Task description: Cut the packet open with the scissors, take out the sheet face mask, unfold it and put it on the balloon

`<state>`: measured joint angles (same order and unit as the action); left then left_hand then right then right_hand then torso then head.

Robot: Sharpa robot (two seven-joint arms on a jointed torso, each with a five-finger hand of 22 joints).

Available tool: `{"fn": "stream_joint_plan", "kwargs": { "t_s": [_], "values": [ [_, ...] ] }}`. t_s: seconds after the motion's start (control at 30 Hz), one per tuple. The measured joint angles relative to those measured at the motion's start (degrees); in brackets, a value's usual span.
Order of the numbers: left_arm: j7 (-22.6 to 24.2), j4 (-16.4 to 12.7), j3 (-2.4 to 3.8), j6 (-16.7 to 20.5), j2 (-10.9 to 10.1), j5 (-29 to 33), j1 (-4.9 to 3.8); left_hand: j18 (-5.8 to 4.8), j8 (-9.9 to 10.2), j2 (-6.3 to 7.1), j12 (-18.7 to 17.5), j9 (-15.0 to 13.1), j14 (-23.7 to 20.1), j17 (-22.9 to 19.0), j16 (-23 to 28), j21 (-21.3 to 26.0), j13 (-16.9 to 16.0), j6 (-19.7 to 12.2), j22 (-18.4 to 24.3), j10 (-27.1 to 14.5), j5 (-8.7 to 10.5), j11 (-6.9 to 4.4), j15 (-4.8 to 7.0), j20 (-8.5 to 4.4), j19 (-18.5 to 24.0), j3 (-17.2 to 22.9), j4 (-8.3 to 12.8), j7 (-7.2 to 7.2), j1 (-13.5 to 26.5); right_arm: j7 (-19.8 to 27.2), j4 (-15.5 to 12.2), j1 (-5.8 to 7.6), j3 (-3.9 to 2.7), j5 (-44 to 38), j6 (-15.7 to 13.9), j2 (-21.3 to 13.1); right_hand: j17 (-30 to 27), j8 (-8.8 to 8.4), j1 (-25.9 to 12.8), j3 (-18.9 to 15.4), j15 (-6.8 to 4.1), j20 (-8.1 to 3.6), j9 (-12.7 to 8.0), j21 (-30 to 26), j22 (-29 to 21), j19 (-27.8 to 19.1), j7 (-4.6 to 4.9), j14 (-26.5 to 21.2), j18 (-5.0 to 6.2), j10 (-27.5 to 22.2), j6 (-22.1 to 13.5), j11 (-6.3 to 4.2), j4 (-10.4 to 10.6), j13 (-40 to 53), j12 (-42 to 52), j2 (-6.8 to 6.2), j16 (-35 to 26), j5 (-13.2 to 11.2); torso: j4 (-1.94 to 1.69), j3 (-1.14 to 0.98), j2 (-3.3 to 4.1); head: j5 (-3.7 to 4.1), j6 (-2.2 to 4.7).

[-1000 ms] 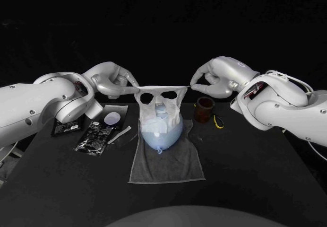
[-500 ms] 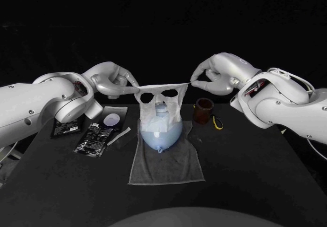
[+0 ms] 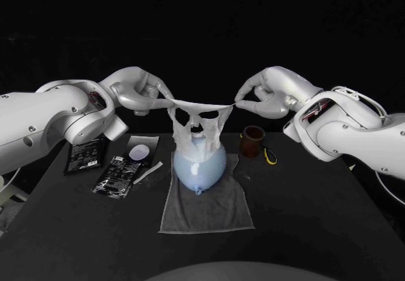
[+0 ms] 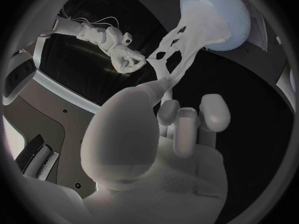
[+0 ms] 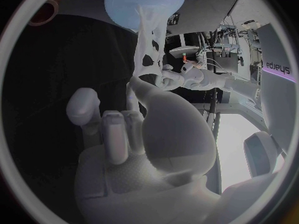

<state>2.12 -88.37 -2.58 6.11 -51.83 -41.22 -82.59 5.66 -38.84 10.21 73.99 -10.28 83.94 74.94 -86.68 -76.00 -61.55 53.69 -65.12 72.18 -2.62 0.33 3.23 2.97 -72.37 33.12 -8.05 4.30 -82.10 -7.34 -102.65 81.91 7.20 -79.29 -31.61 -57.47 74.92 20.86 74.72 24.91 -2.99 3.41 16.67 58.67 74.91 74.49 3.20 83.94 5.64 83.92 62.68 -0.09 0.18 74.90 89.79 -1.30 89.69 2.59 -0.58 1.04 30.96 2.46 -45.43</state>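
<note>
- The left hand (image 3: 139,96) pinched one upper corner of the sheet face mask (image 3: 196,120) between thumb and finger, so it was clamped on the mask.
- The right hand (image 3: 260,99) pinched the opposite upper corner in the same way.
- Between the two hands the mask hung spread out above the table (image 3: 337,222), with its eye and mouth openings facing the head camera.
- Its lower end reached the far end of the balloon (image 3: 198,167) and seemed to touch it there.
- The pale blue balloon lay on a grey towel (image 3: 206,211), its knot pointing toward the robot.
- The opened packet (image 3: 118,174) lay on the table to the robot's left of the towel, with a white liner sheet (image 3: 140,151) just beyond it.
- A brown cup (image 3: 252,140) stood on the other side of the balloon, with a yellow-and-black tool (image 3: 270,153), probably the scissors, beside it.
- Cutting, extraction and unfolding looked finished, and the step in hand was lifting the mask off the balloon.
- The next move would call for both hands to lift further together, keeping the top edge taut, so the mask came clear of the balloon before either pinch opened.
- An uneven release would risk the wet sheet folding or sliding off.
</note>
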Motion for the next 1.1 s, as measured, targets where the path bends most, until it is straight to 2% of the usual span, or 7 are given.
{"fn": "stream_joint_plan", "kwargs": {
  "t_s": [0.27, 0.43, 0.53, 0.77, 1.1],
  "values": [
    [-0.01, -0.49, -0.03, -0.5, 0.14, 0.44, -0.14, 0.0, 0.07, 0.0, 0.0, -0.45, 0.0, 0.0, 0.0, 0.0, 0.0, 0.04, -0.03, 0.0, 0.11, 0.0, 0.0, 0.0, 0.0, 0.04, 0.04, 0.04, 0.0, 0.23, -0.41, 0.03, 0.02, 1.44, -0.26, 0.24, 0.03, 0.02, 0.0, 0.0, 0.01, 0.0, 0.0, 0.0, 0.02, 0.0, 0.05, -0.01, 0.0, 0.0, -0.12, 0.0, 0.0, 0.03, -0.07, 0.0, 0.11, -0.02, 0.03, 0.02, 0.19, 0.11, 0.04],
    [-0.01, -0.72, -0.03, -0.62, -0.06, 0.58, -0.21, 0.0, -0.17, 0.0, 0.0, -0.45, 0.0, 0.0, 0.0, 0.0, 0.01, 0.12, -0.03, 0.0, 0.12, 0.0, 0.0, 0.0, 0.0, 0.18, 0.18, 0.12, 0.0, 1.32, -0.6, 0.1, 0.01, 2.93, -1.61, -0.16, 0.03, 0.02, 0.0, 0.0, 0.02, 0.0, 0.0, 0.0, 0.04, 0.0, 0.14, -0.01, 0.0, 0.0, -0.06, 0.0, 0.0, 0.04, -0.09, -0.01, 0.11, -0.03, 0.03, 0.02, 0.19, 0.09, 0.02],
    [0.08, -0.67, -0.03, -0.68, -0.03, 0.68, -0.26, 0.0, -0.17, 0.0, 0.0, -0.45, 0.0, 0.0, 0.01, 0.0, 0.01, 0.12, -0.02, 0.0, 0.2, 0.0, 0.0, 0.0, 0.0, 0.18, 0.18, 0.12, 0.0, 2.54, -0.26, 0.61, -0.11, 4.97, -2.52, -0.37, 0.03, 0.02, 0.0, 0.0, 0.02, 0.0, 0.0, -0.26, 0.04, 0.0, 0.22, -0.02, 0.0, 0.0, -0.12, 0.0, -0.01, 0.04, -0.1, -0.01, 0.1, -0.03, -0.01, 0.04, 0.09, 0.08, 0.12],
    [0.62, 0.8, -0.03, -0.72, 0.96, 0.93, -0.69, 0.0, -0.17, 0.0, 0.0, -0.45, 0.0, 0.0, 0.01, 0.0, 0.05, 0.12, -0.02, 0.0, 0.08, 0.0, 0.0, 0.0, 0.0, 0.18, 0.17, 0.12, 0.0, 5.18, 0.76, 1.85, -0.29, 9.87, -3.51, -0.35, -0.01, 0.22, 0.01, -0.01, 0.02, 0.0, 0.0, -0.27, 0.03, 0.0, 0.31, -0.02, 0.0, 0.0, -0.22, 0.0, -0.01, 0.05, -0.04, -0.01, 0.06, -0.04, -0.01, 0.05, -0.4, 0.24, 0.88],
    [1.27, 2.7, -0.03, -0.68, 2.14, 1.72, -1.67, 0.0, -0.17, 0.01, -0.01, -0.45, 0.0, 0.0, 0.02, 0.0, 0.07, 0.11, -0.01, 0.0, 0.0, 0.0, 0.0, 0.0, 0.0, 0.17, 0.17, 0.12, 0.01, 6.99, 1.23, 3.49, -0.29, 13.0, -3.52, -0.31, -0.02, 0.53, 0.27, -0.01, 0.03, 0.0, 0.0, -0.28, -0.01, 0.0, 0.38, -0.02, -0.01, 0.0, -0.35, 0.0, -0.01, 0.01, 0.01, -0.06, 0.01, -0.08, 0.02, 0.02, -1.75, 0.25, 2.01]
  ]
}}
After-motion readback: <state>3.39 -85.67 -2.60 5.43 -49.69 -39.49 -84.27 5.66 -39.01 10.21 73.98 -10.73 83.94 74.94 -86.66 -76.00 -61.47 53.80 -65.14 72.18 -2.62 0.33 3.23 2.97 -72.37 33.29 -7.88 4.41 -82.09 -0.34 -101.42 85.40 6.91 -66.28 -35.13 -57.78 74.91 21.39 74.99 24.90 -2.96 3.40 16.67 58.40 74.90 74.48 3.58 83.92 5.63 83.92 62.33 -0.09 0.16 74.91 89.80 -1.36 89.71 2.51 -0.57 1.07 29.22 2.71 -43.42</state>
